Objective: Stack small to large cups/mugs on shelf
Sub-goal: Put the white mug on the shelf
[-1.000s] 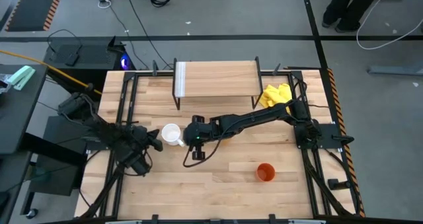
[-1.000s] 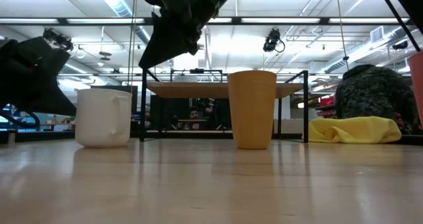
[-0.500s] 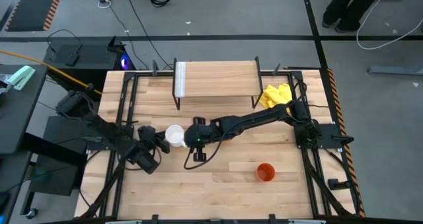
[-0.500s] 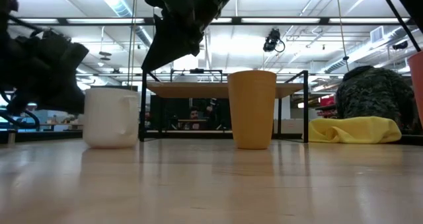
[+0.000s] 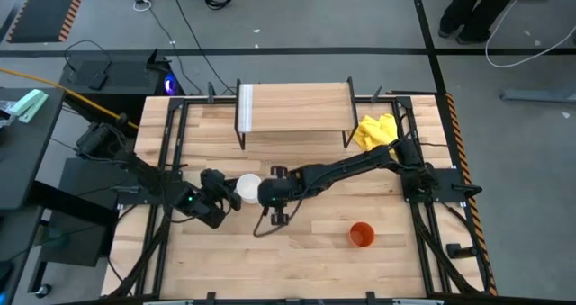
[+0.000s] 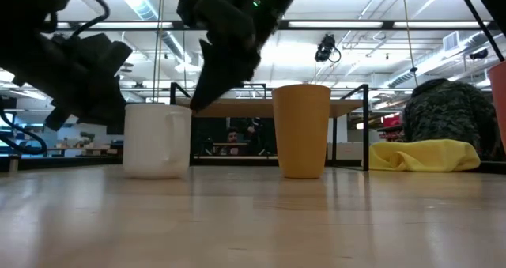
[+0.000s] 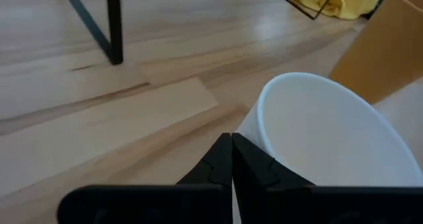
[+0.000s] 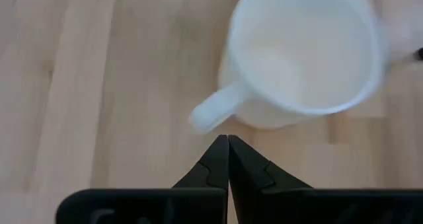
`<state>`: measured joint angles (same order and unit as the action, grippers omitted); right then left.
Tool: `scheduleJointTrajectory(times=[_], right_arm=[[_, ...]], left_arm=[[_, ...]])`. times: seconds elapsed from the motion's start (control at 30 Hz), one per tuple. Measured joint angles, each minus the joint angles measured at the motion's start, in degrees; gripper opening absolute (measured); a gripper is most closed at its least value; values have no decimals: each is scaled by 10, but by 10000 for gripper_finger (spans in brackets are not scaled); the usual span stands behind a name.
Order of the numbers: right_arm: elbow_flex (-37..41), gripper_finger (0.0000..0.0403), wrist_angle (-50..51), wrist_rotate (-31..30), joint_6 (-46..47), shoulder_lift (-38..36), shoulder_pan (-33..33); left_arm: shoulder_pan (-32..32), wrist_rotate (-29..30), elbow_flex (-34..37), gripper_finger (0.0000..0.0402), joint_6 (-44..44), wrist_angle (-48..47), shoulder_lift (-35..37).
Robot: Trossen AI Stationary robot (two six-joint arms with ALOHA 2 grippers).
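The white mug [image 5: 247, 188] stands upright on the table in front of the shelf [image 5: 292, 107], its handle [image 6: 186, 130] turned toward the table's right. My left gripper [image 7: 231, 141], shut, is at the mug's left side [image 5: 229, 197]. My right gripper [image 8: 228, 139], also shut, points down just beyond the handle [image 8: 208, 115] and hangs above the mug in the low view [image 6: 199, 103]. The yellow-orange cup [image 6: 301, 130] stands right of the mug, mostly under the right arm in the high view. The orange-red cup [image 5: 361, 235] stands near the table's near right. My left gripper pushes the mug's outer side wall [image 7: 250, 121], opposite the handle, with its shut fingertips [image 7: 223, 151]. They come about level from the table's left. The mug stands upright with its base on the table. My right gripper: I cannot tell whether its shut tips touch the handle.
A yellow cloth [image 5: 373, 130] lies by the shelf's right legs. The shelf's black legs [image 7: 112, 26] stand just beyond the mug. Bare wood stretches toward the near edge [image 5: 297, 269]. Black frame rails [image 5: 171, 161] run along both table sides.
My left gripper has moved toward the table's right, reached the white mug and slid it upright along the table toward the yellow-orange cup. My right gripper has shifted a little toward the near edge and stayed over the mug's handle side.
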<state>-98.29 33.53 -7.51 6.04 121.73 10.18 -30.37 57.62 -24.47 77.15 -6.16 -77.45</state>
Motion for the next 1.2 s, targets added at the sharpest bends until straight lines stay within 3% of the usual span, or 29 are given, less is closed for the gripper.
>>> scheduleJointTrajectory(times=[0.1, 0.27, 0.47, 0.67, 0.9, 1.2], right_arm=[[18, 11, -9, -15, 0, 0, 23], [53, 11, -19, -120, 7, 0, 69], [150, 11, -193, -158, 28, 0, 105], [225, 12, -284, -270, 49, 0, 105], [228, 31, -350, -274, 43, 0, 105], [214, 50, -347, -274, 48, 0, 115]], left_arm=[[13, -10, 0, 7, -29, 19, 0], [25, -23, 0, 21, -44, 24, 0], [26, -29, 0, 8, -59, 36, 0], [26, -31, 0, 14, -86, 58, 0], [26, -33, 0, 19, -86, 58, 0], [26, -34, 0, 12, -85, 58, 0]])
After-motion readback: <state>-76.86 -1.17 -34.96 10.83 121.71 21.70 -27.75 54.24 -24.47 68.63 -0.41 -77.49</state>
